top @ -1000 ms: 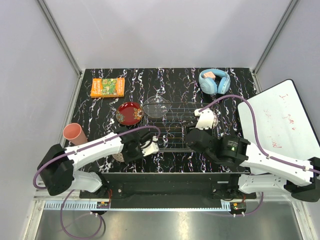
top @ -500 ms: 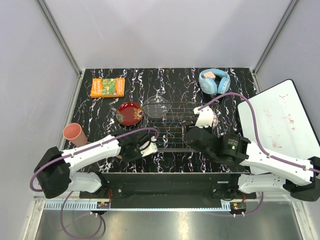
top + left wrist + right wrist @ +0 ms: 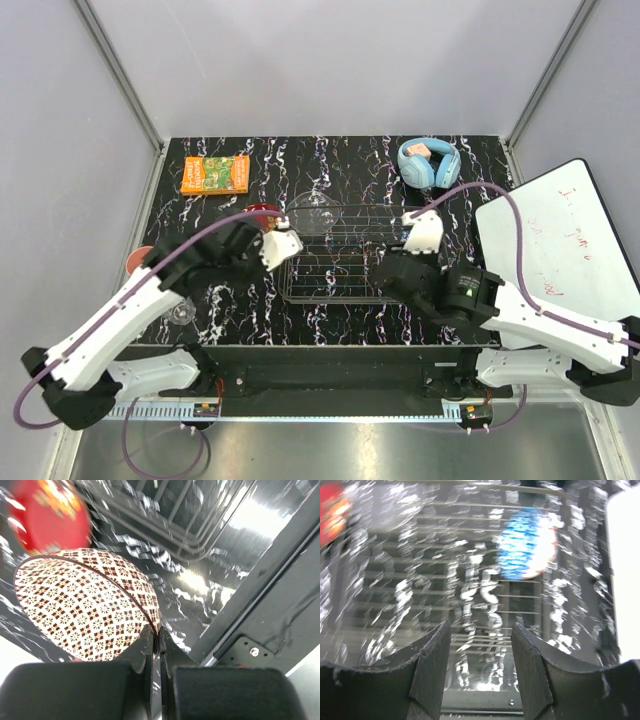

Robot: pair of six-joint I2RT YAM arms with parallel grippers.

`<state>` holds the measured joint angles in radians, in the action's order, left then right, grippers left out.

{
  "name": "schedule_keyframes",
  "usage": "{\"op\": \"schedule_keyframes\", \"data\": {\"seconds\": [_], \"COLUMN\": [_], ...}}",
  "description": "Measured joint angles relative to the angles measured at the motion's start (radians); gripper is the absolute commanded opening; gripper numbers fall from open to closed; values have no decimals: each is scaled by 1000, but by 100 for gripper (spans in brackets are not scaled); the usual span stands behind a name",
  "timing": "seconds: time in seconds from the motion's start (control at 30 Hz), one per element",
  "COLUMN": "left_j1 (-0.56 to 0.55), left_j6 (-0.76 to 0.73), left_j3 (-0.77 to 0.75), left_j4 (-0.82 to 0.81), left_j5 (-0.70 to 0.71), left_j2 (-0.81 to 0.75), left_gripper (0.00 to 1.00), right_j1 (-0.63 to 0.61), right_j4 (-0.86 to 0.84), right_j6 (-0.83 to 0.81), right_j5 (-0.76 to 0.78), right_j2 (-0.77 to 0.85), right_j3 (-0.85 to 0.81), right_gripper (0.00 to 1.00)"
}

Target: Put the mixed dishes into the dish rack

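Note:
My left gripper is shut on the rim of the beige patterned bowl, which hangs tilted above the table. From above, that gripper hovers at the left end of the dish rack, covering most of the red plate. The red plate and rack wires lie beyond the bowl. My right gripper is open and empty over the rack, with the blue patterned bowl ahead of it. A clear glass bowl sits at the rack's far left corner.
A clear stemmed glass lies near the front left edge. The salmon-pink cup peeks out from behind my left arm. An orange-green book and light blue headphones lie at the back. A whiteboard is on the right.
My left gripper closed on the beige bowl's rim at the near left and lifted it up toward the rack's left end. My right gripper shifted slightly.

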<state>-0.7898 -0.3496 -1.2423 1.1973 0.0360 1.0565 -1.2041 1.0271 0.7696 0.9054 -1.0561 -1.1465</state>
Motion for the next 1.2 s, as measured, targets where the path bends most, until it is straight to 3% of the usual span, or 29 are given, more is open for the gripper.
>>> {"op": "schedule_keyframes", "data": {"seconds": [0.2, 0.3, 0.47, 0.63, 0.87, 1.2], "left_j1": [0, 2, 2, 16, 27, -8], "left_j6": [-16, 26, 225, 550, 855, 1056], "left_j3": [-177, -262, -287, -289, -291, -330], "left_j4": [3, -70, -296, -538, -718, -775], "left_j5": [-113, -253, -546, -715, -758, -709], "left_j2": [-56, -37, 70, 283, 405, 441], "left_gripper": [0, 0, 0, 0, 0, 0], "right_j1": [308, 399, 512, 739, 872, 955], "right_j4": [119, 121, 41, -90, -235, -344], "right_j6": [183, 230, 230, 191, 134, 119], "right_j5": [79, 119, 149, 68, -64, -296], "right_j2": [43, 78, 57, -22, -119, -158], "right_j3": [-2, 16, 45, 129, 216, 317], "right_gripper": [60, 60, 60, 60, 60, 56]}}
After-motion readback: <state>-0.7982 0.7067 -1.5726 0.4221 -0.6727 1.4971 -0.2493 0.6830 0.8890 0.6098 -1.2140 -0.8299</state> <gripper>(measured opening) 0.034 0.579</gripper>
